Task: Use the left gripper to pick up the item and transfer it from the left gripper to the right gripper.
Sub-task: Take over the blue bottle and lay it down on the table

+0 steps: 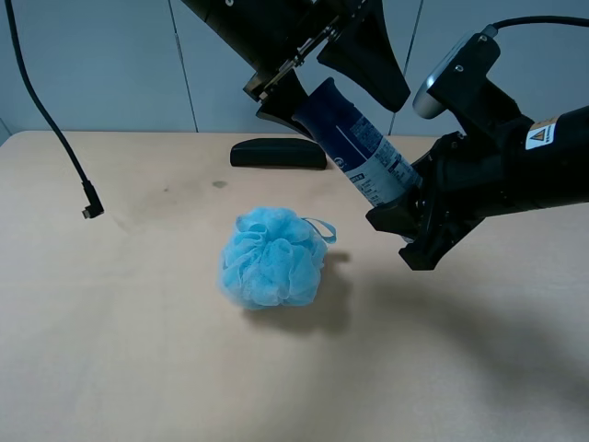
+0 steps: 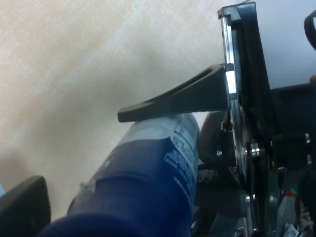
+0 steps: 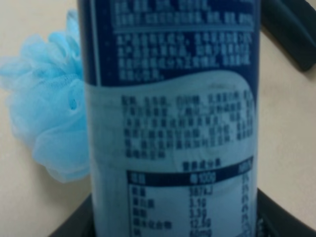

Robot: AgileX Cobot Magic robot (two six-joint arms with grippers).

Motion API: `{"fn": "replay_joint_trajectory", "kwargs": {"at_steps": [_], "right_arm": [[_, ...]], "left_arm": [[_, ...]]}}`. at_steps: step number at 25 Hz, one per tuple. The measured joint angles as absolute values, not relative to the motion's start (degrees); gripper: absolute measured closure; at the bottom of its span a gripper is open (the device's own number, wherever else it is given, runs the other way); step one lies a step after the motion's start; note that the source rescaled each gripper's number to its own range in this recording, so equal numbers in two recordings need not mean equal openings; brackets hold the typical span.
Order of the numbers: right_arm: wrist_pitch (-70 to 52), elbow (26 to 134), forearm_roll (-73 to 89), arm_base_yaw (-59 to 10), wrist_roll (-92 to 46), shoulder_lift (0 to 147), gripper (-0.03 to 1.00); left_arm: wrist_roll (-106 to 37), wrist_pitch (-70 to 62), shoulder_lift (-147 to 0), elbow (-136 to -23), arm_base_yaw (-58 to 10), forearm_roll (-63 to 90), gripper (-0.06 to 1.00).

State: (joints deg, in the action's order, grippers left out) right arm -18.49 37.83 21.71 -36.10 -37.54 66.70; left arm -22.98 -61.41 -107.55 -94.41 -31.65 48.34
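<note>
Handover in mid-air: above the table [image 1: 110, 350], the item [image 1: 359, 147] hangs on a slant between my two arms, clear of the blue mesh pouf [image 1: 271, 258] below it and the black case [image 1: 276, 153] behind. The left gripper [image 1: 322, 92] is open around the dark-capped upper end, and in the left wrist view one black finger is close to the label. From there the bottle's long axis runs down and to the right in the exterior view, and its printed lower end slips out of sight at the right gripper [image 1: 402, 235]. The right wrist view is filled with the label standing straight across it, with a dark finger edge low on either side. I read that as the right fingers standing astride the lower end, square to the axis. They are closed on it and hold it. As I judge it, the move ahead turns on that crossing. The two grippers sit at opposite ends of the bottle and well apart, so the left fingers should be able to draw away while the right hold the lower end.
</note>
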Motion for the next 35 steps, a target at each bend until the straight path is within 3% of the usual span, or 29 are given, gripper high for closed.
{"fn": "replay_joint_trajectory", "kwargs": {"at_steps": [7,19,24,35], "right_arm": [[-18.6,37.83,21.71,-36.1,-37.54,66.7,0.86],[-18.76,37.83,21.77,-36.1,-37.4,66.7,0.86],[-18.76,37.83,21.77,-36.1,-37.4,66.7,0.86],[-18.76,37.83,21.77,-36.1,-37.4,66.7,0.86]], "left_arm": [[-22.91,-62.03,-106.99,-94.41,-29.84,48.28,-0.05],[-21.29,-66.13,-98.27,-94.41,-20.55,43.55,-0.05],[-18.3,-67.29,-91.49,-94.41,-16.9,36.51,-0.05],[-8.77,-67.37,-72.68,-94.24,-16.46,12.44,-0.06]]}}
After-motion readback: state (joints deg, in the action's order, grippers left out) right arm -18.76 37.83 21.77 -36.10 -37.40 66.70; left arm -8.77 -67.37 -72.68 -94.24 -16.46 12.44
